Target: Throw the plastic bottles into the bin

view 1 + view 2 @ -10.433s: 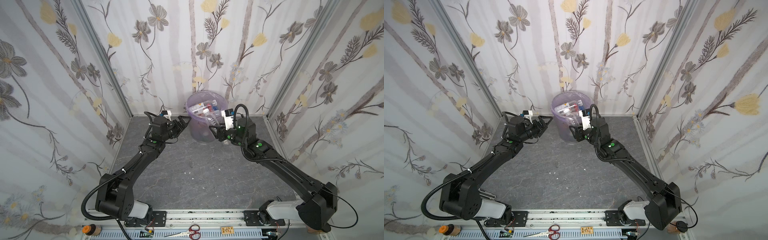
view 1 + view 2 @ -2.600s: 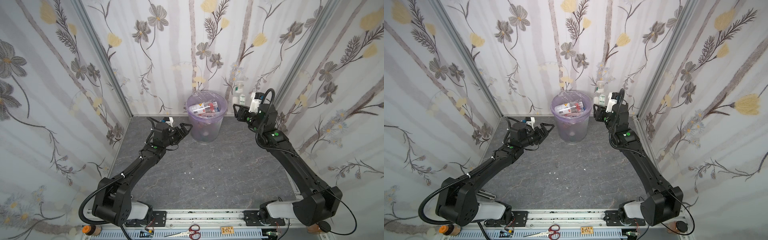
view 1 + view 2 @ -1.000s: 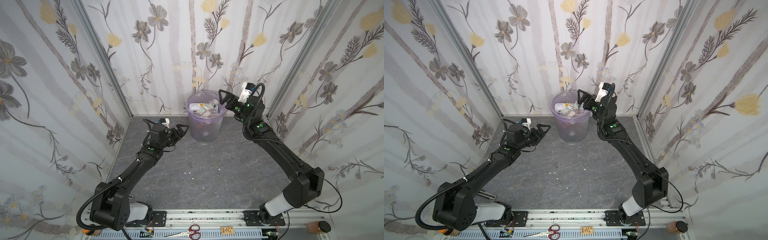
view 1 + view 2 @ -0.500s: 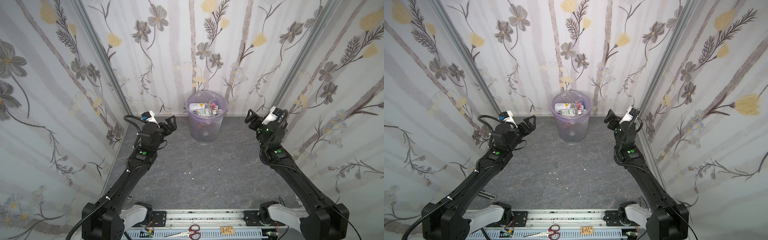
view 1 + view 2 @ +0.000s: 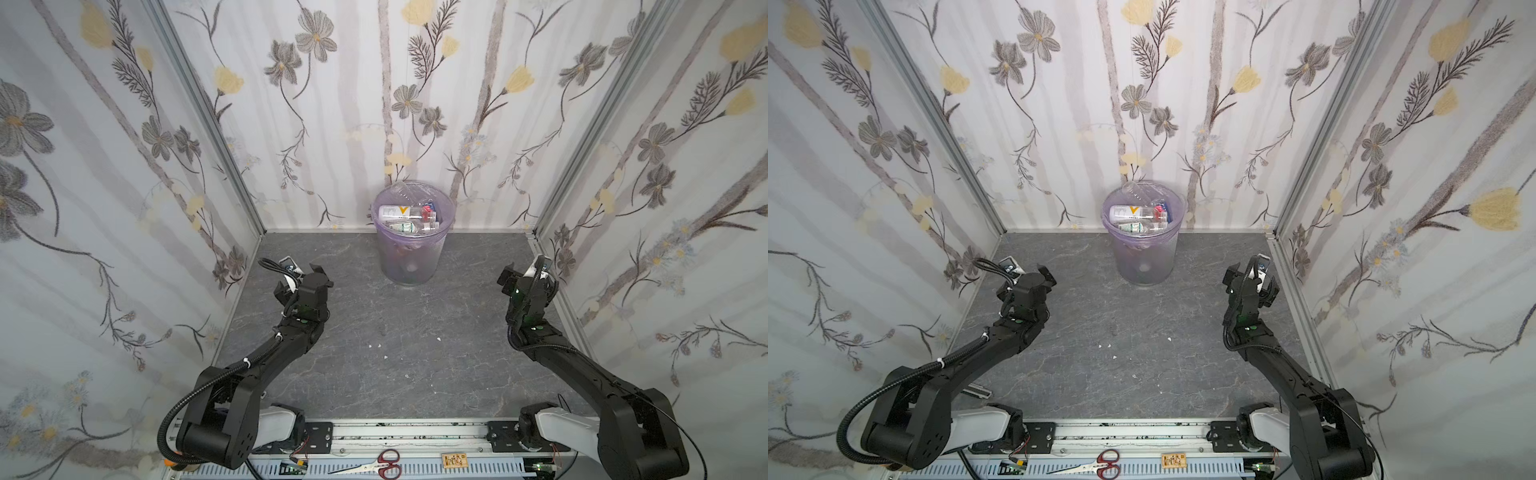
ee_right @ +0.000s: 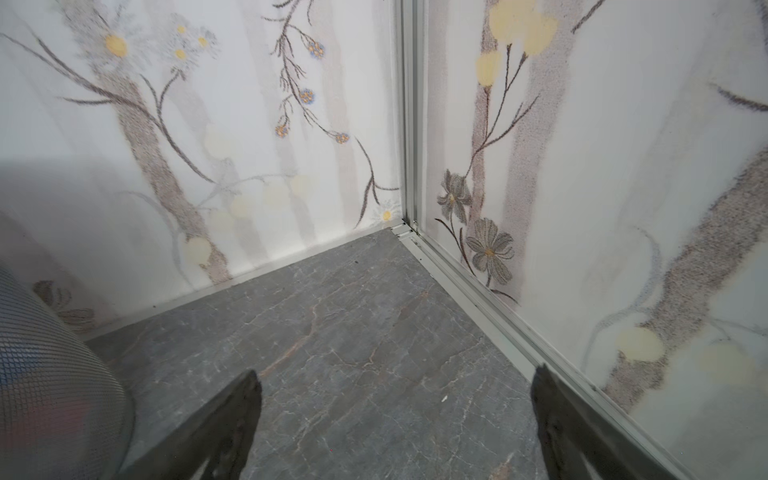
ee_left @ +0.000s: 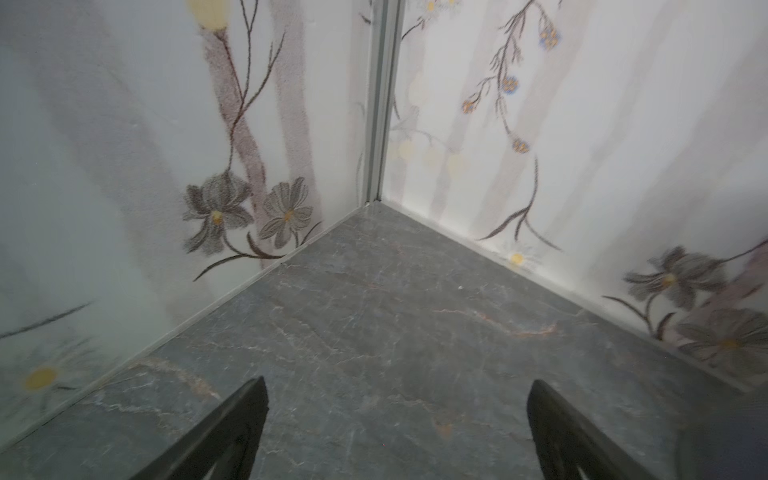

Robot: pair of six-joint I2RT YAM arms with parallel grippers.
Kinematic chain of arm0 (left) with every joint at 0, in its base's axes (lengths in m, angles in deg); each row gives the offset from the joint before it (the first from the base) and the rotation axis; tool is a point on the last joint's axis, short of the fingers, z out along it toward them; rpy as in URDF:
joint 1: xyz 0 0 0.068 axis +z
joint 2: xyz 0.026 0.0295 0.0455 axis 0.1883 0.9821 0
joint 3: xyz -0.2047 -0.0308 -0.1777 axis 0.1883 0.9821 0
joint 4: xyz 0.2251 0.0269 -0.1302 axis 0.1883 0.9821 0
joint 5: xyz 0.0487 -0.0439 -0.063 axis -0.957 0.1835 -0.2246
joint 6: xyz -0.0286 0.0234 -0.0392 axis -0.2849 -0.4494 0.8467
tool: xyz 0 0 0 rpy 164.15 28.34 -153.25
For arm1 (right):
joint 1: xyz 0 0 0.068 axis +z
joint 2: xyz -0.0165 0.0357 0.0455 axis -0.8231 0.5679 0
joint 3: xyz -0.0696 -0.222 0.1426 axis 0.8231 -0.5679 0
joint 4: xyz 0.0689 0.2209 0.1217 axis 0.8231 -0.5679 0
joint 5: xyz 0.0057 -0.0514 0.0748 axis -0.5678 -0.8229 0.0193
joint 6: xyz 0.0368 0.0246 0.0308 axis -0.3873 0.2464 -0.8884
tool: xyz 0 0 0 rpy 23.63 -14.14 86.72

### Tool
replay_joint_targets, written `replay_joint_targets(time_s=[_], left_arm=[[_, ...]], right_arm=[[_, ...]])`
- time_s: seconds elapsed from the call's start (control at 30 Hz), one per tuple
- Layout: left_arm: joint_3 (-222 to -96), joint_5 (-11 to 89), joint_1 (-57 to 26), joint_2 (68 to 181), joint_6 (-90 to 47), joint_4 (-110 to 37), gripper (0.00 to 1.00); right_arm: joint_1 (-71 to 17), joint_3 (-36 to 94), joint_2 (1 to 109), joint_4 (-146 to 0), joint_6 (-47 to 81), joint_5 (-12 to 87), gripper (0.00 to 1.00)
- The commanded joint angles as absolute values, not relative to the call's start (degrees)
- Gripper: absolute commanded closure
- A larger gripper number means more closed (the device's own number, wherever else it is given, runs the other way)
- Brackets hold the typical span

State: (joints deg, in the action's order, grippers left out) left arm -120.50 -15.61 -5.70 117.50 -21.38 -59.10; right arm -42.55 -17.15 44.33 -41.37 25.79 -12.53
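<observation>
The bin (image 5: 409, 262) is a round wire-mesh basket that tapers toward its base, lined with a thin, translucent lilac bag folded over the rim. It stands on the matte grey, marble-veined floor (image 5: 374, 365) against the middle of the far wall, and both top views show it (image 5: 1146, 259). The plastic bottles (image 5: 409, 220) lie heaped inside it up to the rim (image 5: 1140, 220): a smooth white bottle (image 5: 395, 211) with an orange V on top, and crinkled clear ones beside and beneath it. My left gripper (image 5: 300, 279) hangs above the floor near the left wall, well short of the bin and to its left, its jaws spread wide with nothing between them (image 5: 1025, 282). From the left wrist camera its two black, wedge-shaped fingers (image 7: 232, 432) stand far apart over bare stone, pointing into a corner of the floral-papered walls (image 7: 582, 124). My right gripper (image 5: 527, 279) sits near the right wall, likewise well apart from the bin, and it too is fully spread and empty (image 5: 1250, 284). Its wrist camera shows the fingers (image 6: 224, 428) apart over the floor, with the bin's fine grey mesh (image 6: 50, 374) curving in at the frame's edge beside one finger. Red-handled scissors (image 5: 386, 457) lie on the rail at my base.
</observation>
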Motion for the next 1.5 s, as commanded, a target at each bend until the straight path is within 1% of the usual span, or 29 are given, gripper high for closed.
replay_joint_targets(time_s=[0.0,0.07,0.13,0.27,0.47,0.57,0.6,0.67,0.7,0.8,1.0,1.23,1.4,1.43,1.47], left_arm=[[-115.2,-21.3,-4.7,120.0,-29.0,-75.3,0.00],[-112.4,-18.0,-2.8,122.7,-30.2,-81.0,0.00],[-111.0,-16.8,-1.3,126.1,-32.4,-85.6,0.00],[-108.8,-9.4,0.3,131.6,-35.4,-95.4,0.00],[-109.8,-5.6,0.6,133.6,-36.6,-95.9,0.00],[-109.8,-4.4,0.8,133.7,-36.9,-95.8,0.00],[-109.8,-4.2,0.7,133.7,-37.0,-95.7,0.00],[-109.8,-4.2,0.8,133.7,-37.0,-95.7,0.00],[-109.7,-4.1,0.8,133.6,-36.9,-95.7,0.00],[-108.9,-4.0,0.8,133.0,-36.3,-96.0,0.00],[-105.4,0.0,2.3,131.1,-35.2,-100.3,0.00],[-101.9,1.8,2.6,130.2,-35.2,-105.3,0.00],[-98.4,6.2,4.1,129.3,-34.6,-110.5,0.00],[-98.2,8.6,4.4,129.7,-34.8,-110.9,0.00],[-97.3,11.5,4.7,132.5,-35.8,-114.6,0.00]], right_arm=[[-42.5,-20.4,47.2,-25.1,34.1,-16.5,0.00],[-42.5,-21.6,50.0,-20.4,36.0,-16.6,0.00],[-42.3,-18.9,50.8,-26.4,34.5,-15.9,0.00],[-42.3,-21.8,49.2,-22.6,35.4,-14.3,0.00],[-42.7,-29.8,44.5,-14.7,35.8,-9.6,0.00],[-42.8,-35.9,46.3,-4.5,36.0,-9.9,0.00],[-42.8,-38.6,47.5,1.5,35.7,-11.4,0.00],[-43.0,-43.2,50.3,14.2,36.6,-8.5,0.00],[-42.9,-43.8,51.5,17.3,37.7,-7.4,0.00],[-42.6,-42.9,51.0,14.3,37.8,-6.2,0.00],[-43.1,-42.3,51.1,13.2,37.5,-5.5,0.00],[-43.3,-42.1,51.0,12.7,37.4,-5.2,0.00],[-43.4,-42.1,51.0,12.6,37.3,-5.1,0.00],[-43.4,-42.1,51.0,12.6,37.2,-5.1,0.00],[-43.4,-42.1,51.0,12.6,37.2,-5.1,0.00]])
